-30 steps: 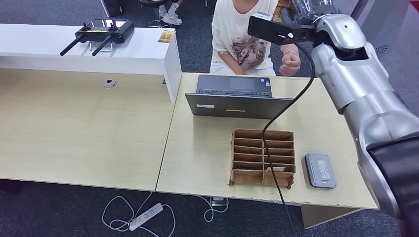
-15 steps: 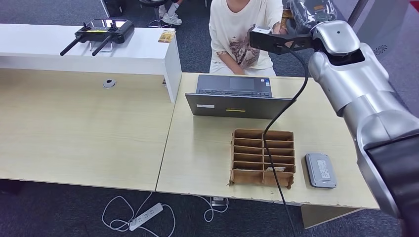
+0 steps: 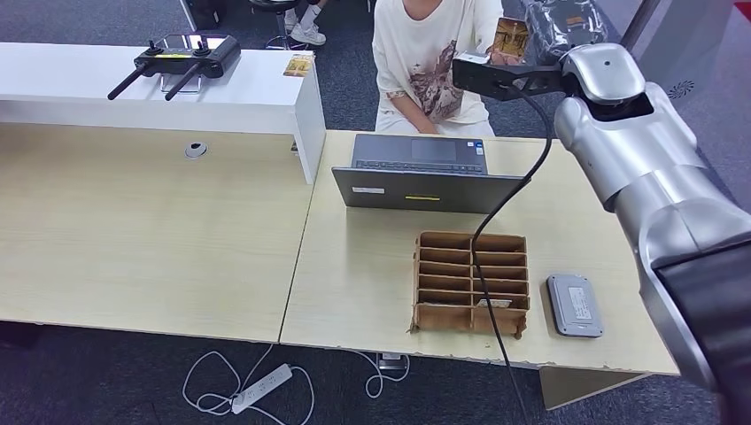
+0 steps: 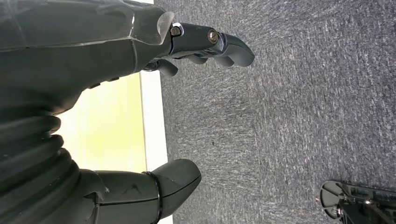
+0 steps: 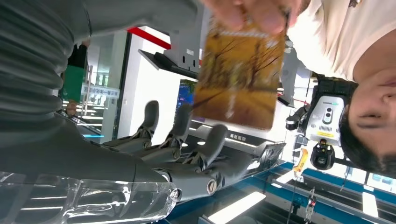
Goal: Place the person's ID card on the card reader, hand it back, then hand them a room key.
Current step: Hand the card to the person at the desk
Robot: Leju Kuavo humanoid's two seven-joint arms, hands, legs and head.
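A person in a white T-shirt (image 3: 425, 53) sits behind the desk and holds up an orange-brown ID card (image 3: 512, 35). In the right wrist view the card (image 5: 240, 77) hangs from the person's fingers (image 5: 254, 11), just over my right hand (image 5: 187, 140). That hand's fingers are spread and do not hold the card. My right arm (image 3: 620, 133) is raised toward the person. The grey card reader (image 3: 574, 305) lies at the desk's near right. My left hand (image 4: 140, 107) hangs over the carpet with fingers apart, holding nothing.
A brown slotted cardboard box (image 3: 471, 282) holding a white card (image 3: 496, 304) stands left of the reader. An open laptop (image 3: 421, 173) sits behind it. A black controller (image 3: 177, 57) and a small card (image 3: 298, 64) lie on the white counter (image 3: 133, 88). A black cable (image 3: 496, 221) hangs from my right wrist.
The person's hand rose from near the desk to hold the card up at my right hand. My right arm shifted slightly.
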